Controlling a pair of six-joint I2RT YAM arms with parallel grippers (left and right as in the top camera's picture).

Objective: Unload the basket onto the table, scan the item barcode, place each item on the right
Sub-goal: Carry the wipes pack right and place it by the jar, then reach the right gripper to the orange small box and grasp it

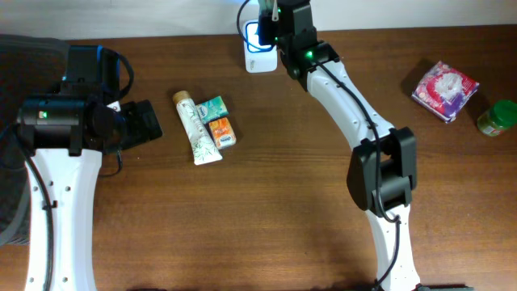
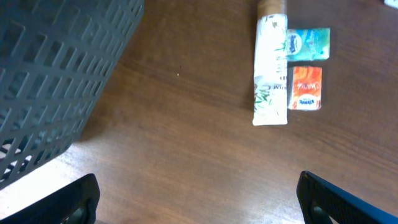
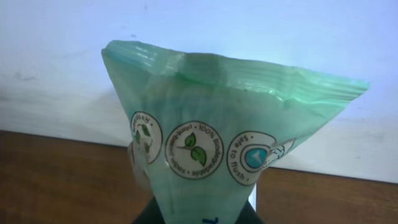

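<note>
Found green pouch (image 3: 230,143) nearest the right wrist lens, filling most of that view, narrow end pinched in right tool (image 3: 198,216). Read round badges upside down: "100%" around two leaves, "Safe to" on the next; could not make out the rest. Saw behind it only pale wall (image 3: 62,50) and brown desk (image 3: 56,180). Caught from overhead what the wrist missed: that tool up at the desk's far edge, beside white scanner (image 1: 258,55) glowing blue. Found left tool (image 2: 199,208) with fingers wide apart, holding nothing, grey basket (image 2: 56,74) alongside. Noted beyond it white leaf-printed tube (image 2: 271,68), teal pack (image 2: 308,45), orange pack (image 2: 306,87), lettering too small. Spotted far right, overhead only, pink packet (image 1: 444,89) and green-lidded jar (image 1: 497,119).
</note>
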